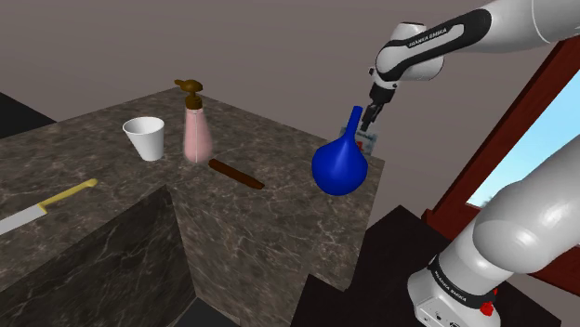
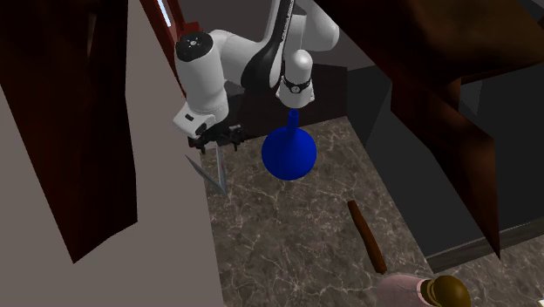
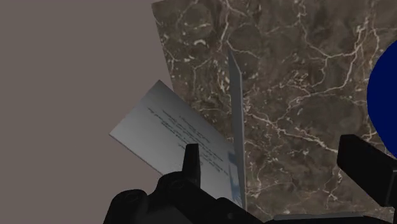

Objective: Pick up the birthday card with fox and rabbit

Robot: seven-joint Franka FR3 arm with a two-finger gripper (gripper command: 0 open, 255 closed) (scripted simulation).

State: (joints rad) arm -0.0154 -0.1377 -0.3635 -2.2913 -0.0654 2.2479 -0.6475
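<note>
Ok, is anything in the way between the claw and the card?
No. In the wrist view the open claw straddles one leaf of the folded card, with nothing between them; the blue vase stands beyond one finger.

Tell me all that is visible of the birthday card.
The card stands upright and half open on the marbled counter, near its edge, beside the blue vase. One pale grey leaf bears small printed lines; the other shows edge-on, bluish. The open gripper straddles its fold; contact is unclear.
</note>
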